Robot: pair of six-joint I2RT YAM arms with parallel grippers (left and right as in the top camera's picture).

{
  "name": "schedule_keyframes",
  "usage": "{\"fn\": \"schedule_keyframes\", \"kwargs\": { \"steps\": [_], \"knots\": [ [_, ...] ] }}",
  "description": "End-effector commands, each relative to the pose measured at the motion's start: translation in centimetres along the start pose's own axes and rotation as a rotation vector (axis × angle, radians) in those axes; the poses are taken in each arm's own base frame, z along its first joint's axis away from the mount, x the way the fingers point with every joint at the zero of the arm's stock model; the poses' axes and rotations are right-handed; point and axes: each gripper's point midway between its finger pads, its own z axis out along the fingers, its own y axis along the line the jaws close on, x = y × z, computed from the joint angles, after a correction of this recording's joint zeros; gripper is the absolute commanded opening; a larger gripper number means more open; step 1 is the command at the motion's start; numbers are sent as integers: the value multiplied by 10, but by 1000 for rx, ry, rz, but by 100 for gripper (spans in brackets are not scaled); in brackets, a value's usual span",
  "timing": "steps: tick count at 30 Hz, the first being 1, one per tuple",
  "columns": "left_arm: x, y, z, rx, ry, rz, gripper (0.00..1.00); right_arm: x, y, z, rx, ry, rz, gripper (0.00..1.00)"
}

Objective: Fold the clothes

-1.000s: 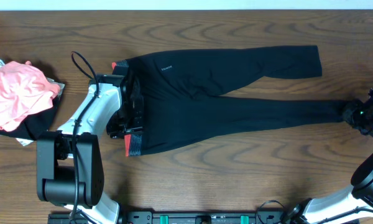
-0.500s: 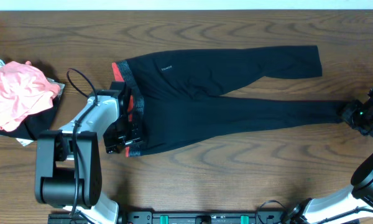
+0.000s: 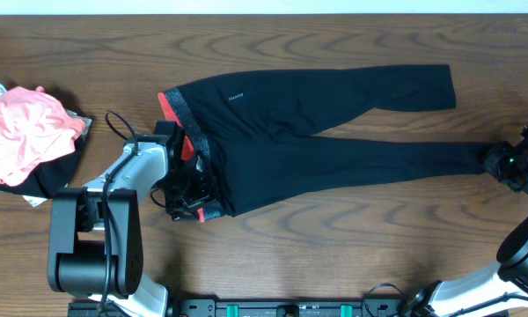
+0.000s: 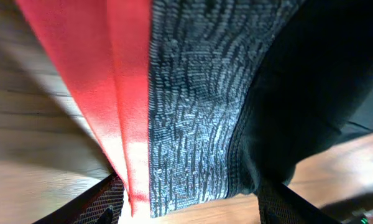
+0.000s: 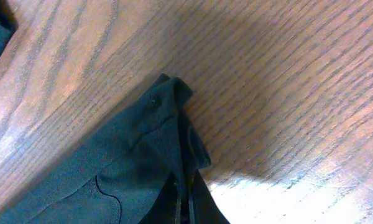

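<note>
Seeing my left gripper (image 4: 189,210) spread apart astride the leggings' (image 3: 334,132) ribbed grey, coral-edged waistband (image 4: 193,112); right gripper (image 5: 183,208) pinched shut on the smooth black ankle cuff (image 5: 168,102).

Matt black cloth leggings (image 3: 246,132) on a smooth grained-wood table (image 3: 334,246).

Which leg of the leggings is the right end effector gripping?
The leg nearer the robot; its cuff sits in the right end effector. The far leg lies free.
</note>
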Motion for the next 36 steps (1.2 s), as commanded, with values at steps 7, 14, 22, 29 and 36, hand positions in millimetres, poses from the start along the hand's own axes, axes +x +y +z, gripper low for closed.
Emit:
{"fn": "schedule_keyframes", "kwargs": {
  "steps": [7,14,22,29,36],
  "knots": [
    [8,-3,10,38,48,18,54,-8,-3,-2,8,-16,12,1],
    [8,-3,10,38,48,18,35,-8,-3,-2,8,-15,12,1],
    [-1,-6,9,49,7,51,11,-8,-3,-2,8,-16,12,1],
    [-7,-9,6,58,-27,94,6,-8,-3,-2,8,-15,12,1],
    [-14,-26,-26,87,-164,187,6,-8,-3,-2,8,-15,12,1]
  ]
}}
